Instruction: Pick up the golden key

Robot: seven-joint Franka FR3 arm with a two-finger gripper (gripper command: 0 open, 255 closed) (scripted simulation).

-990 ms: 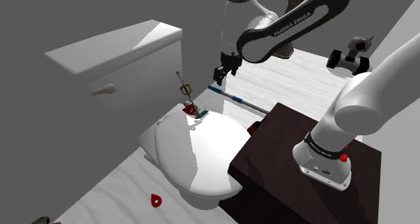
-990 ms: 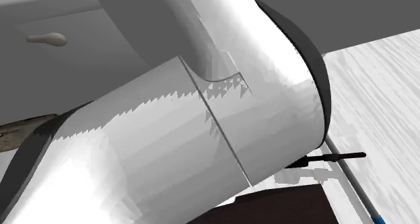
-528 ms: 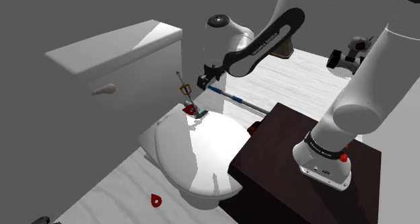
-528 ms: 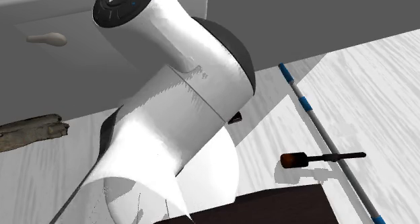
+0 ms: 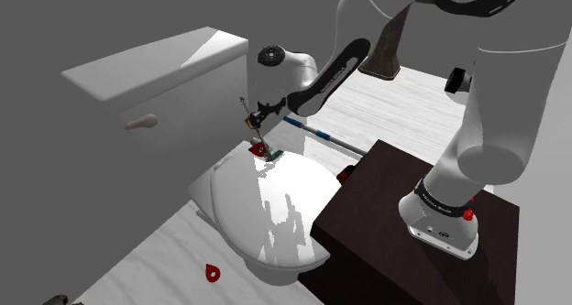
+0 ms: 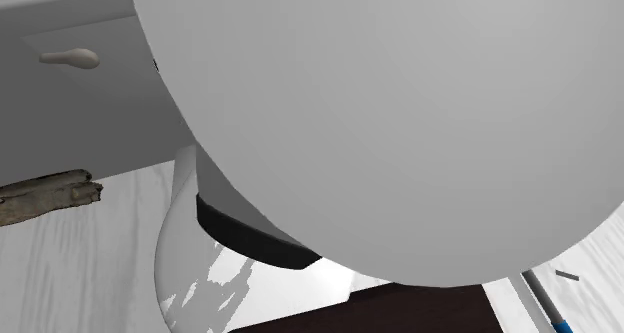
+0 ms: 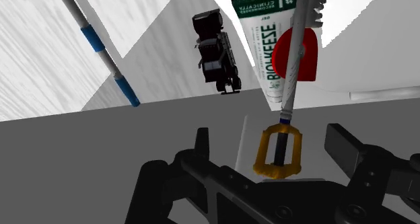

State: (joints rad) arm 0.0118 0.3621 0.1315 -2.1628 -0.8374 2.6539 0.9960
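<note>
The key (image 5: 248, 120) has a golden bow and a silver shaft and stands leaning at the back of the toilet lid (image 5: 266, 212), in front of the tank. My black gripper (image 5: 258, 114) is right beside it in the shoulder view. Seen from the wrist, the golden bow (image 7: 260, 155) sits between the two fingers of my gripper (image 7: 272, 148). The fingers stand apart and are open, with a gap on each side of the bow. Its shaft (image 7: 289, 88) runs away from the hand, across a red heart-shaped piece (image 7: 306, 58).
A green-and-white tube (image 7: 264, 48) and a black toy car (image 7: 217, 51) lie just beyond the key. A pole with blue bands (image 5: 316, 134) lies on the floor. The tank's flush handle (image 5: 140, 122), the dark stand (image 5: 412, 230) and a red piece (image 5: 213, 273) are nearby.
The arm has swung toward the shoulder view's left and lowered, bringing the open gripper from beside the pole to the key. The key has not moved.
</note>
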